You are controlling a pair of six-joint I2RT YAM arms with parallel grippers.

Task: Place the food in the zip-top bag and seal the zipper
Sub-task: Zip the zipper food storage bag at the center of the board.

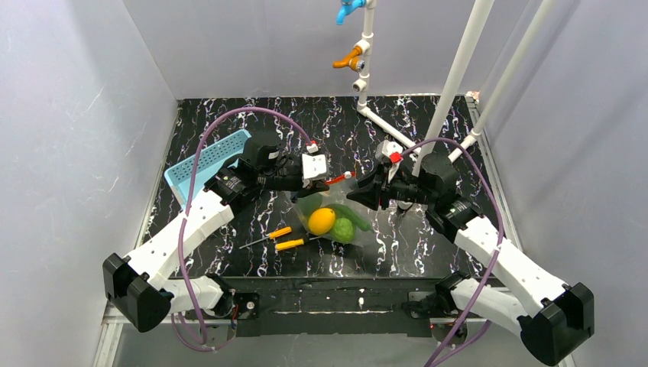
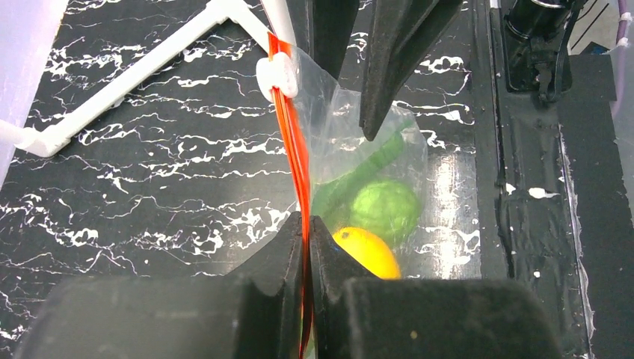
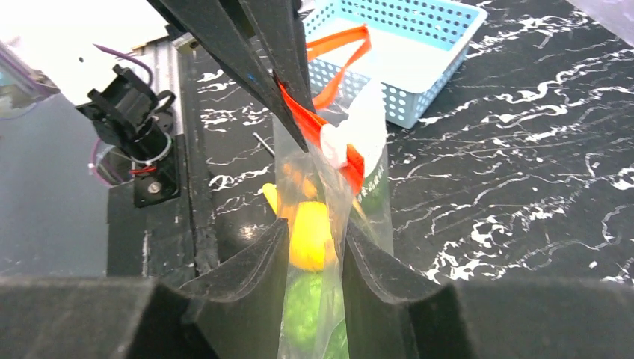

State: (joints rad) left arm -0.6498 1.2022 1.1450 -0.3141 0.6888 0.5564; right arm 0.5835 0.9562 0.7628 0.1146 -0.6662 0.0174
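The clear zip-top bag (image 1: 341, 222) hangs over the table's middle with the food inside: a yellow lemon (image 1: 322, 221), a bumpy light green piece (image 1: 345, 229) and a long dark green piece (image 2: 368, 166). My left gripper (image 2: 307, 223) is shut on the red-orange zipper (image 2: 293, 142) at the bag's upper edge, a white slider (image 2: 277, 77) farther along it. My right gripper (image 3: 315, 228) is open, its fingers standing on either side of the bag's film with the lemon (image 3: 310, 235) showing behind. In the top view it (image 1: 365, 193) faces the left gripper (image 1: 327, 174).
A light blue perforated basket (image 1: 206, 164) lies at the back left. Two orange-handled screwdrivers (image 1: 284, 238) lie left of the bag. White pipes (image 1: 458, 76) with orange and blue fittings rise at the back right. Grey walls enclose the table.
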